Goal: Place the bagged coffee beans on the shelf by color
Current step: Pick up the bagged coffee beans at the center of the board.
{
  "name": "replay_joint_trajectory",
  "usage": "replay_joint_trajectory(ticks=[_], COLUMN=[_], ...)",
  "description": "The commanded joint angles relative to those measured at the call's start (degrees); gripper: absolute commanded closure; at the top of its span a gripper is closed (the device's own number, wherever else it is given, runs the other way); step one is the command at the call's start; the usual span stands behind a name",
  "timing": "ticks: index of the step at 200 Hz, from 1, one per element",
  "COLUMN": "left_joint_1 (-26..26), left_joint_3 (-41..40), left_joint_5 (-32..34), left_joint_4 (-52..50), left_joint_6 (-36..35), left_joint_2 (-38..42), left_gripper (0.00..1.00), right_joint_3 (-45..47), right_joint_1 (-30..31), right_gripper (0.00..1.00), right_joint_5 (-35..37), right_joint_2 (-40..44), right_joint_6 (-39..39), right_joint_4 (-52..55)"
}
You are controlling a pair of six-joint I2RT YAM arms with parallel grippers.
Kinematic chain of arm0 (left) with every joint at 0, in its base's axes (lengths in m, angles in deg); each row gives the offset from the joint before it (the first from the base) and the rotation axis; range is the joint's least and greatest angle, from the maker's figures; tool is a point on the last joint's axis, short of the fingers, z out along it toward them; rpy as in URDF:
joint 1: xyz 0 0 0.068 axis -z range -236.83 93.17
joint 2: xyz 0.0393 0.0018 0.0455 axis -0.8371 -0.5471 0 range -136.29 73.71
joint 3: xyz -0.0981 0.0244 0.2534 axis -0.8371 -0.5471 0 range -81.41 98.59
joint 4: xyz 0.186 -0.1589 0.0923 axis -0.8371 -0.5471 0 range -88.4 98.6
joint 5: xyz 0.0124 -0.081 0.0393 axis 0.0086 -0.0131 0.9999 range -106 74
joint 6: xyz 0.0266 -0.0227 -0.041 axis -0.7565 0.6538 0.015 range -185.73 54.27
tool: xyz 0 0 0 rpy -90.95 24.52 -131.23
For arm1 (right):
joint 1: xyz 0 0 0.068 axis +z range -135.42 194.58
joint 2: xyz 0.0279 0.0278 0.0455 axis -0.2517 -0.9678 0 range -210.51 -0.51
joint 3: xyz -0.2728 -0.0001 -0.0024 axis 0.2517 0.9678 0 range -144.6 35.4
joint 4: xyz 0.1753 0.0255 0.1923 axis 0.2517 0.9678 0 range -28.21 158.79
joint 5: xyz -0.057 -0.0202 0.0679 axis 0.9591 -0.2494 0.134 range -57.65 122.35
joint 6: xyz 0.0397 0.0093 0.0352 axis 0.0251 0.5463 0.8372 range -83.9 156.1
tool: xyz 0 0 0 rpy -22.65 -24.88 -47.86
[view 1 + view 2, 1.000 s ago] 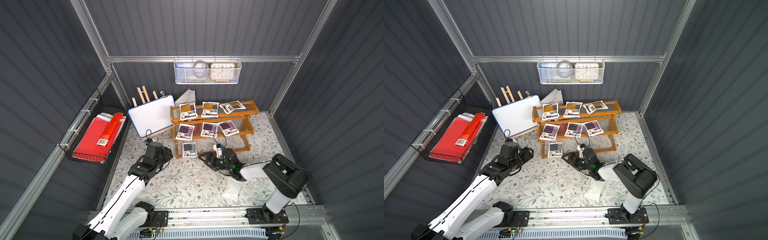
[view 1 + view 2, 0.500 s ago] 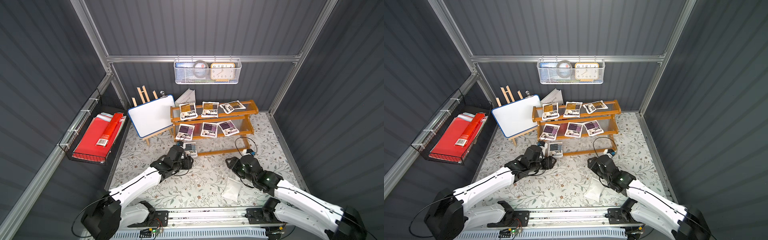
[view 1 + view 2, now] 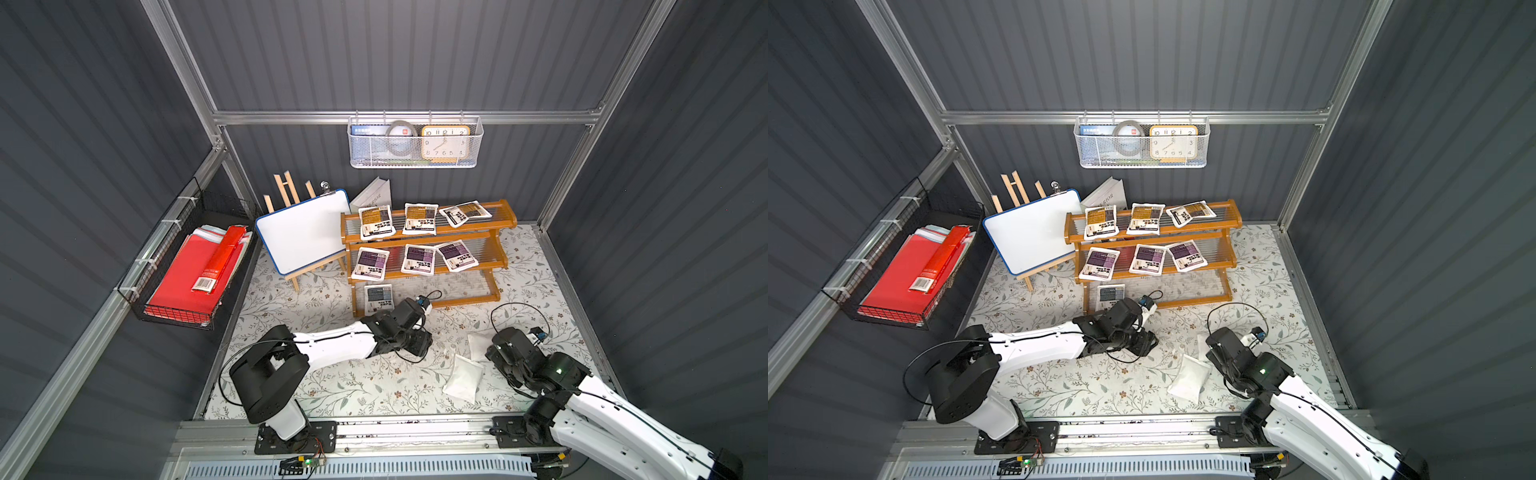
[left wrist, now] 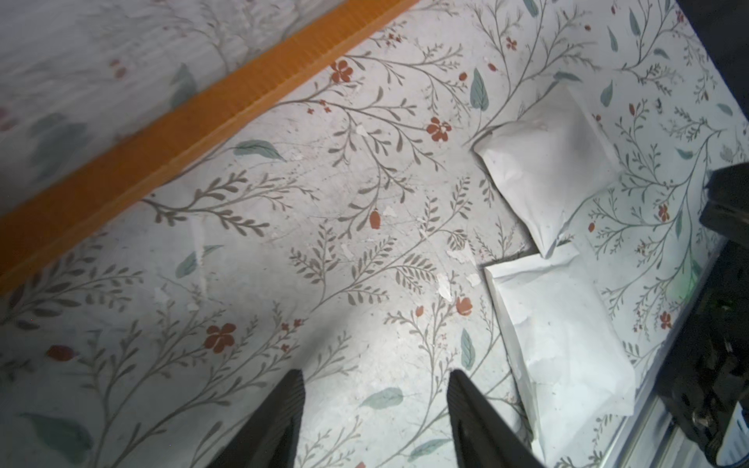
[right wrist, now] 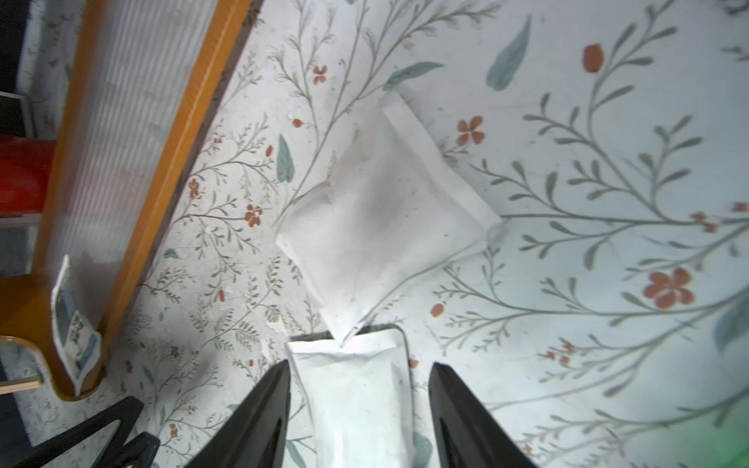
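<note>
Collision hazard at left: left gripper (image 4: 375, 372), half-parted and empty, low over bare mat (image 3: 332, 386), near right arm (image 3: 582, 395). Centre: near pouch (image 3: 463, 376) and far pouch (image 3: 476, 343) face down on mat, corners touching; risk of dragging both, label colours hidden. Right: right gripper (image 5: 358, 364). Straddles near pouch, jaws parted, grips nothing yet. Shelf (image 3: 465, 300) at far centre, seven pouches (image 3: 376, 222) on it. Floral mat, dark ribbed walls (image 3: 374, 62).

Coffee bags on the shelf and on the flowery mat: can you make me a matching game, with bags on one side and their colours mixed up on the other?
1 top-tier pouches
2 middle-tier pouches
3 bottom-tier pouch
4 loose pouches

A purple label
B plain white side up
C orange-brown label
D grey-blue label

Pairs: 1-C, 2-A, 3-D, 4-B
</note>
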Motion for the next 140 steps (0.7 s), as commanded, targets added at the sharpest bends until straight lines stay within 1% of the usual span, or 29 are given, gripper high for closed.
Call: replay_joint_trajectory(ticks=[1,46,95,140], left_joint_1=[1.99,2.37,3.05,3.51], left_joint_3=[3.40,4.01,6.54,9.50], left_joint_5=[-0.41,-2.81,-3.83,-5.36], left_joint_4=[-2.01,-1.71,-2.46,-5.14], left_joint_6=[-3.60,-4.39,-4.62,-6.80], left_joint_2=[-2.43,-6.66,-11.34,-13.86], left_gripper=[0.39,0.39,0.39,0.39], right_joint_3=[-1.35,1.60,7.37,11.52], right_joint_1=[-0.14,-0.15,-0.14,-0.19], right_gripper=[0.40,0.38,0.38,0.40], right_joint_5=[-0.57,-4.91,-10.43,-18.00], right_joint_2=[1.00,1.01,2.20,0.83], right_joint_6=[1.12,-0.07,0.95,-0.58], right_joint_4=[7.30,4.71,-1.69,-10.31])
